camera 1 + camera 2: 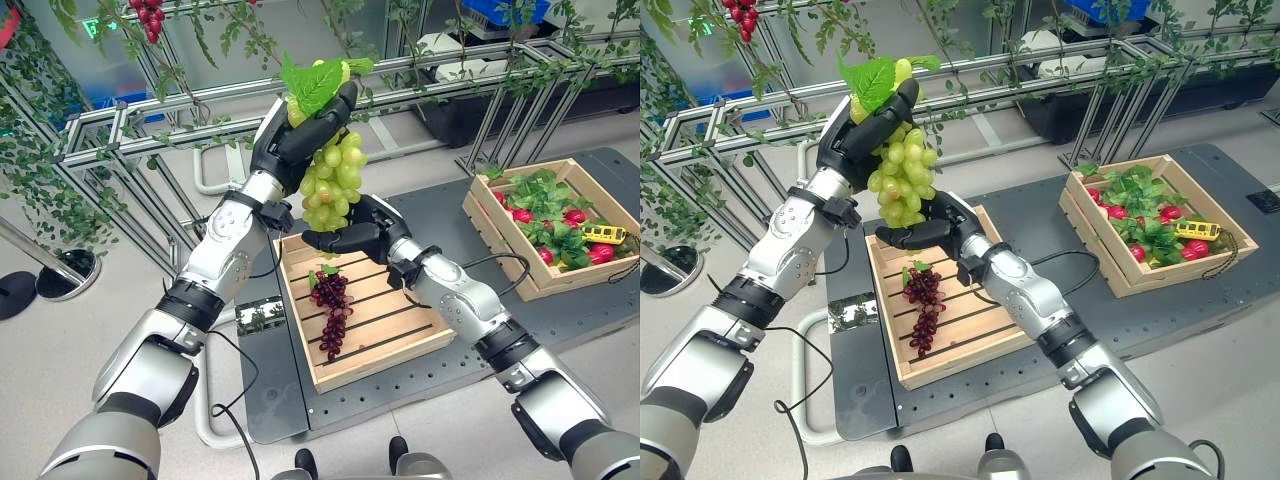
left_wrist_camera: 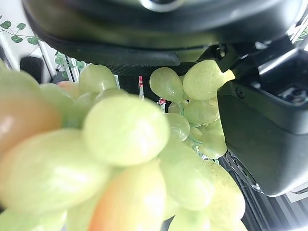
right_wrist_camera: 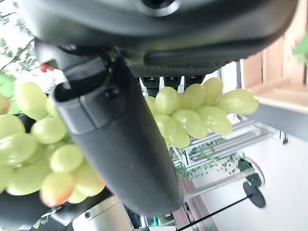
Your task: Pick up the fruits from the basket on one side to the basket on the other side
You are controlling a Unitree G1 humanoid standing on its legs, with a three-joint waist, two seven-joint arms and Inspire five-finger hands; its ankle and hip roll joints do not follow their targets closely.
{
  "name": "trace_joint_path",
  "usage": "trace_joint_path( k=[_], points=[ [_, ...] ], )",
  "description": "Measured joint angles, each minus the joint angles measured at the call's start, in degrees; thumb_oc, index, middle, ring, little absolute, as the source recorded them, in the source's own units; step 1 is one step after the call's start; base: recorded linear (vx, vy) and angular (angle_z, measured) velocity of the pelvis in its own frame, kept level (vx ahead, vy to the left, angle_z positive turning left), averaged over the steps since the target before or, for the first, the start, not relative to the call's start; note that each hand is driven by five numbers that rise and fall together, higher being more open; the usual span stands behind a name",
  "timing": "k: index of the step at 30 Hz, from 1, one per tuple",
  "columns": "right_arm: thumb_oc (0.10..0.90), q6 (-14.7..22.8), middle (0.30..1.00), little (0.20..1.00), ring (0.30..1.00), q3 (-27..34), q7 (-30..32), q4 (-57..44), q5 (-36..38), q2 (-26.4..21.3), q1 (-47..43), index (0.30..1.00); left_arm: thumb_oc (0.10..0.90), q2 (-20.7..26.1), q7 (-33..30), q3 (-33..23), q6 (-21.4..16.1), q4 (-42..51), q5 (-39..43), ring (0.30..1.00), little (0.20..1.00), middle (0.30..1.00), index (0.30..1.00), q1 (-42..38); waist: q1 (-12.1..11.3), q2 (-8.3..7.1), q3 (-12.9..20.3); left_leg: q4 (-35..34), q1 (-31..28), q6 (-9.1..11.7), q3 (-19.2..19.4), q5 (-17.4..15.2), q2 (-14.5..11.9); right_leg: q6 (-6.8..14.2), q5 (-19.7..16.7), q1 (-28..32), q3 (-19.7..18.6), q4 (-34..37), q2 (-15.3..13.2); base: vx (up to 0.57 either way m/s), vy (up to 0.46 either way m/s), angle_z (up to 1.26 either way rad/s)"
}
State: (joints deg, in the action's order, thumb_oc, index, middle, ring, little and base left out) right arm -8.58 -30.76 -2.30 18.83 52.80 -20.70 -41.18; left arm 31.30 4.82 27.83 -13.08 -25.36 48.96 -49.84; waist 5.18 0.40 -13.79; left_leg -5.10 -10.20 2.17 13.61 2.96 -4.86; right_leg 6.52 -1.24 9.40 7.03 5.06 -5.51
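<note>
A bunch of green grapes [image 1: 335, 180] with a leaf on top hangs in the air above the near wooden crate [image 1: 400, 345]. My left hand [image 1: 300, 130] is shut on the bunch's top, fingers curled round the stem end. My right hand [image 1: 355, 238] sits open around the bunch's lower part, fingers nearly straight, thumb [image 3: 120, 144] alongside the grapes [image 3: 192, 113]. A bunch of dark purple grapes [image 1: 332, 308] lies in the near crate. The left wrist view has the green grapes [image 2: 125, 130] pressed close against the hand.
A second wooden crate [image 1: 500, 245] at the right holds red fruits, green leaves and a yellow item [image 1: 604, 234]. Both crates rest on a dark mat [image 1: 440, 210]. A metal frame [image 1: 120, 135] with vines stands behind, with red berries [image 1: 148, 15] hanging.
</note>
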Motion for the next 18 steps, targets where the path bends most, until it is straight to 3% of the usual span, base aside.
trace_joint_path(
  k=[7, 18],
  points=[
    [0.800, 0.0, 0.900, 0.900, 0.900, -1.4, 4.2, 2.7, 6.4, 3.5, -1.3, 0.900, 0.400, -1.9, 1.3, 1.8, 0.2, 0.2, -0.2, 0.300, 0.300, 0.300, 0.300, -0.7, -1.0, 0.01, 0.0, 0.0, 0.2, -0.1, -0.7, 0.1, 0.1, 0.0, 0.0, 0.2, 1.2, 0.0, -0.2, 0.02, -0.020, 0.05],
    [0.800, 2.1, 0.900, 0.900, 0.900, -1.4, 8.6, 3.2, 8.5, 5.7, -1.3, 0.900, 0.400, -2.2, 4.3, 2.3, 0.4, 0.1, -2.4, 0.300, 0.300, 0.300, 0.300, -0.8, -1.6, 0.02, 0.0, 0.0, 0.4, -0.2, -0.9, 0.2, 0.2, 0.0, 0.0, 0.2, 1.4, 0.0, -0.3, 0.00, -0.001, 0.00]
  ],
)
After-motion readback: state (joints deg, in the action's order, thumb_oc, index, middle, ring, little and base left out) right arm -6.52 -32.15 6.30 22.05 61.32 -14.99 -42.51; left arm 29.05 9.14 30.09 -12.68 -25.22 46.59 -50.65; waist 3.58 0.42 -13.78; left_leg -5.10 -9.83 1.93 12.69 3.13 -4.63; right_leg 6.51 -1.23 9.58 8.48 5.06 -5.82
